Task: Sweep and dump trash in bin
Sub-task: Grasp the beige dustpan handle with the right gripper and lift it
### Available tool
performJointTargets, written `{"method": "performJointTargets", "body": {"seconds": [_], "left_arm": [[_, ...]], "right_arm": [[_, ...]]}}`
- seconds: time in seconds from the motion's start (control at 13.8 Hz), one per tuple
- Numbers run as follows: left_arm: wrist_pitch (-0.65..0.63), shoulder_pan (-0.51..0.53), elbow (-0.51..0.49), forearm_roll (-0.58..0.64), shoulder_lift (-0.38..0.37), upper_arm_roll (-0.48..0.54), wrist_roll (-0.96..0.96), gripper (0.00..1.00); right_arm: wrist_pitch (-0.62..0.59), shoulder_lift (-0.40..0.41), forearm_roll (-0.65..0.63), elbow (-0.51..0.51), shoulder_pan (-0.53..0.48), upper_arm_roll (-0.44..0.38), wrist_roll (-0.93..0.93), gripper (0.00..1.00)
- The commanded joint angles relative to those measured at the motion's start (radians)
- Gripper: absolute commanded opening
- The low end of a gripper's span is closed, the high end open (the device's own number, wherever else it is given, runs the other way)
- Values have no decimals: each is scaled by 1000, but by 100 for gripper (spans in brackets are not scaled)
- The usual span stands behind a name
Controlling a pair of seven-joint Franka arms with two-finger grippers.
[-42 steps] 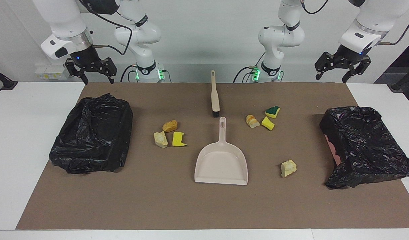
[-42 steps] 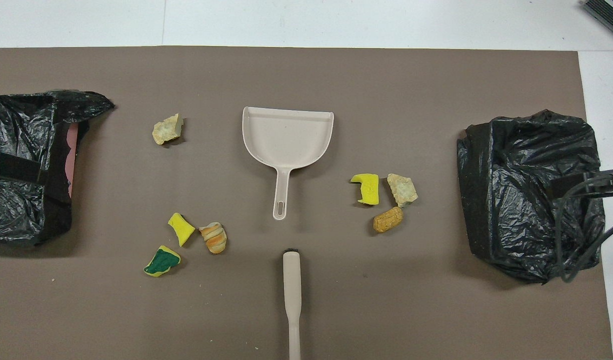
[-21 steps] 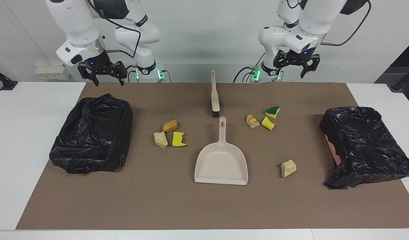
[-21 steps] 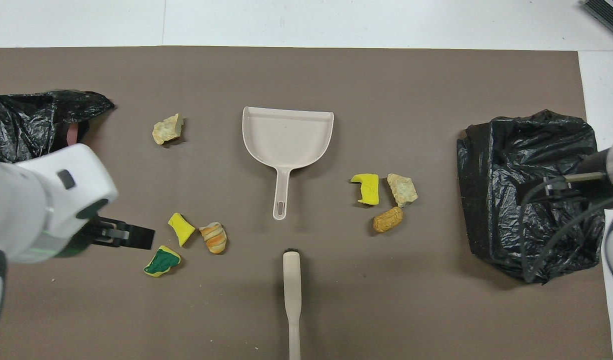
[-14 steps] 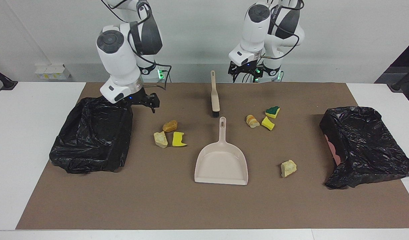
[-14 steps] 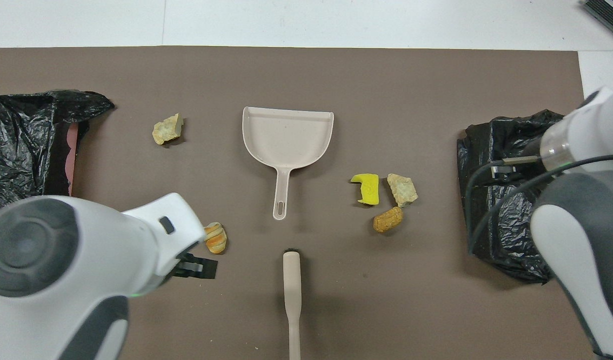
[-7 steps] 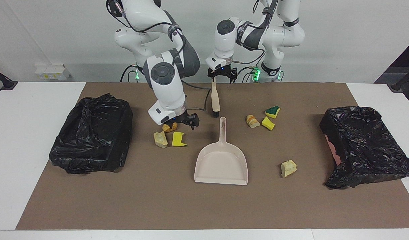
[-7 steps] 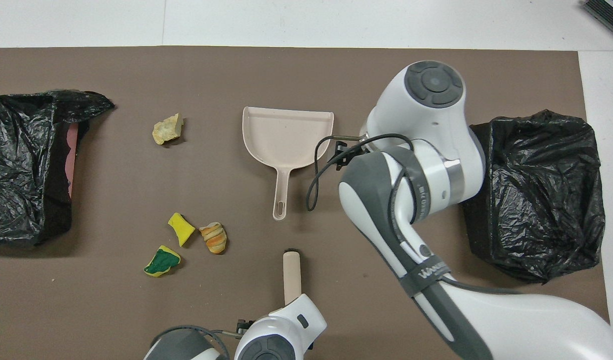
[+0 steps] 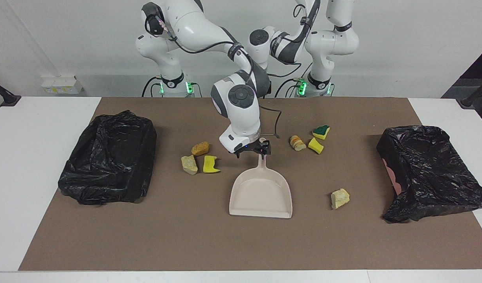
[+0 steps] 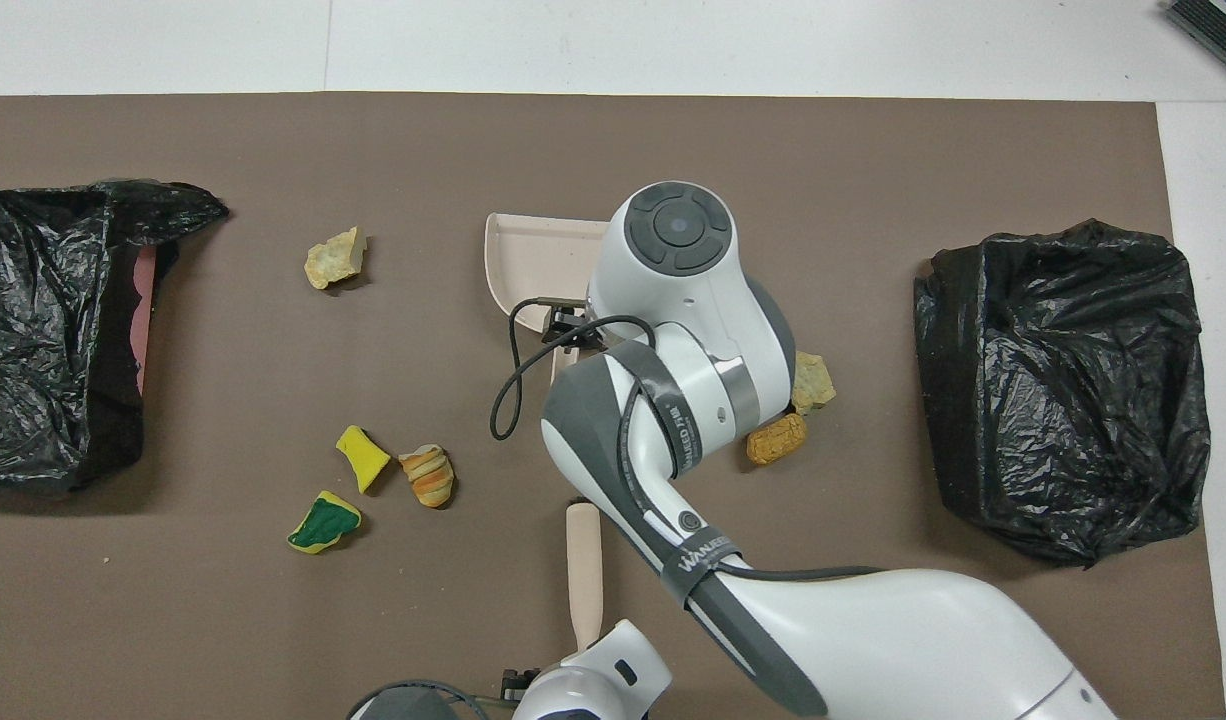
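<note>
my right gripper [image 9: 253,152] is over the end of the dustpan [image 9: 260,193] handle, spread, with the handle tip showing between the fingers; i cannot tell whether they touch it. the dustpan lies flat mid-mat, its handle pointing toward me and its mouth away. my left gripper [image 10: 585,668] is over the handle of the brush [image 10: 584,560], which lies nearer to me than the dustpan, in line with it; my own arms hide the gripper and i cannot tell its state. all the trash is on the brown mat [image 9: 178,243], none in the pan. toward my right arm's end sit three pieces close together: the orange chunk [image 9: 200,148], the cream chunk [image 9: 189,164] and the yellow sponge [image 9: 210,164], just beside the pan's handle side. toward my left arm's end are the striped bread piece [image 9: 297,142], the green-backed sponge [image 9: 321,131] and the small yellow sponge [image 9: 315,145], bunched near each other. the pale lone chunk [image 9: 339,198] lies apart, beside the pan's mouth. a black-bagged bin [image 9: 109,157] stands at my right arm's end of the mat and another bagged bin [image 9: 429,173] at my left arm's end.
</note>
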Motion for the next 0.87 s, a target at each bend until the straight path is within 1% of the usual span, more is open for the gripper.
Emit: {"method": "performJointTargets", "body": {"seconds": [0.0, 0.07, 0.14, 0.22, 0.29, 0.43, 0.51, 0.58, 0.65, 0.79], "left_arm": [[21, 3, -12, -20, 15, -8, -20, 71], [16, 0, -12, -20, 15, -8, -22, 53], [13, 2, -9, -20, 16, -8, -31, 32], [13, 5, -9, -20, 16, -6, -39, 13], [4, 8, -8, -20, 16, -6, -28, 0], [-54, 9, 9, -20, 12, 2, -7, 0], [-90, 18, 15, -16, 2, 8, 33, 0], [-134, 22, 23, -12, -8, 32, 89, 0], [-203, 20, 32, -4, -31, 78, 137, 0], [-310, 18, 51, 34, -94, 167, 249, 0]], "right_arm": [[25, 31, 15, 34, -12, 36, -6, 100], [33, 41, 15, 28, -5, 43, -18, 100], [71, 47, 18, 20, 6, 45, -32, 100], [64, 42, 13, 14, 9, 46, -42, 100], [64, 41, 7, 14, 11, 46, -58, 100], [64, 41, 3, 14, 9, 46, -79, 100], [61, 41, 1, 13, 9, 46, -88, 87], [59, 39, 3, 11, 11, 46, -92, 46], [54, 38, 3, 3, 11, 46, -90, 0], [44, 36, 0, 2, 11, 46, -99, 0]]}}
